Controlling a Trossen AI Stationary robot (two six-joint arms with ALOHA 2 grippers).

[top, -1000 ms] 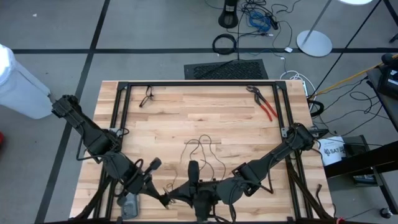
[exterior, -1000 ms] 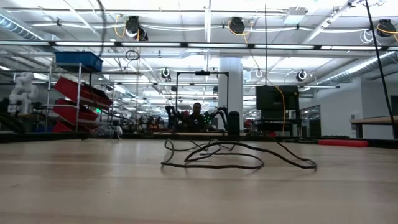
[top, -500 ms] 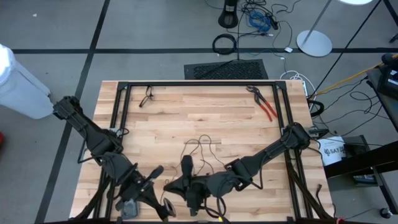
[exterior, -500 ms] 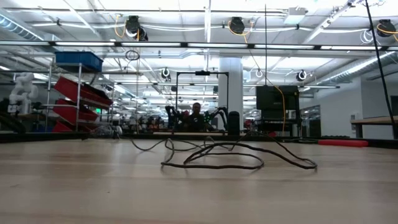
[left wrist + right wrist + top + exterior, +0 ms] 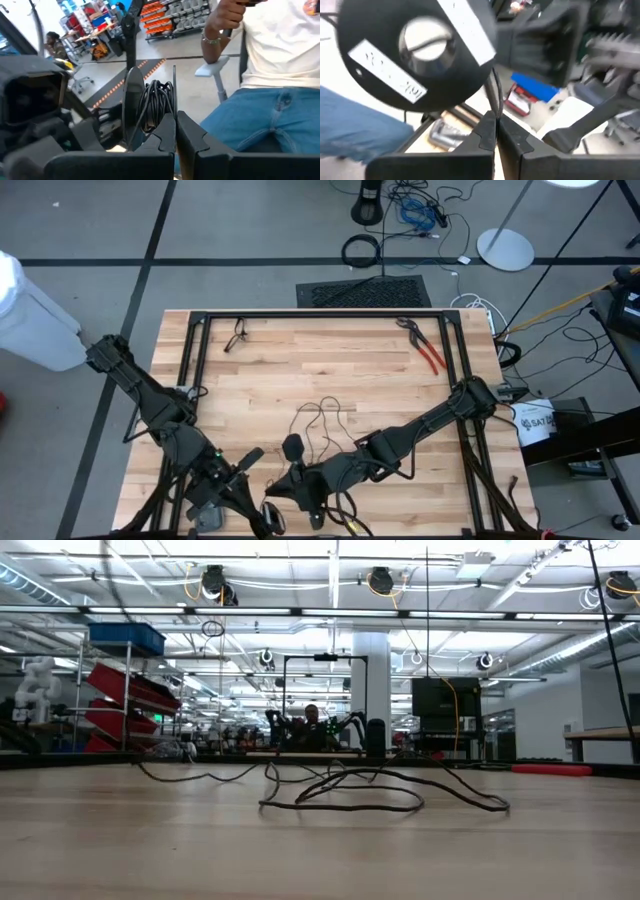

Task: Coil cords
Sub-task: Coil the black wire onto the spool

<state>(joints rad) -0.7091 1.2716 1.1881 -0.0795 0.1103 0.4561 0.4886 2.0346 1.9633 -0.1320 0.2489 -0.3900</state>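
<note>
Partly done, by the look of it. Several turns of the thin black cord (image 5: 156, 102) already wound on a black spool in the left tool (image 5: 175, 131), fingers pinching its rim, at the near edge of the pale wooden bench (image 5: 300, 360). Right tool (image 5: 496, 131) close beside, fingers pressed together on a strand. Much still loose: straggling loops (image 5: 325, 420) lying mid-bench, left to gather. Counted: one cord, two tools, one pair of red-handled pliers (image 5: 427, 350) well apart at the far right corner.

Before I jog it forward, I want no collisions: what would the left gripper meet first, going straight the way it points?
Probably the black spool of thin black cord that the shut left gripper holds by the rim; beyond it, a person in blue jeans, though depth is unclear.
</note>
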